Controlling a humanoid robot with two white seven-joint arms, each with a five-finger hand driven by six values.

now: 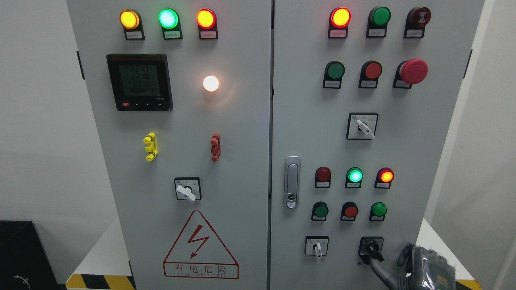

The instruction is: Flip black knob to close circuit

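- The black knob sits low on the right door of the grey electrical cabinet, at the bottom row, to the right of a white selector switch.
- The right hand comes in at the lower right corner; one dark finger stretches up-left and its tip touches the lower part of the black knob, while another finger curls upright beside the palm, apart from the panel.
- The fingers are spread, not wrapped around the knob; only the one tip is in contact.
- The knob's handle points down and slightly to the right.
- Above the knob is a row of three push buttons, and above those three indicator lamps, the middle green one and the right red one lit.
- A silver door latch stands at the left edge of the right door.
- The left door carries a digital meter, a lit white lamp and a red lightning warning triangle.
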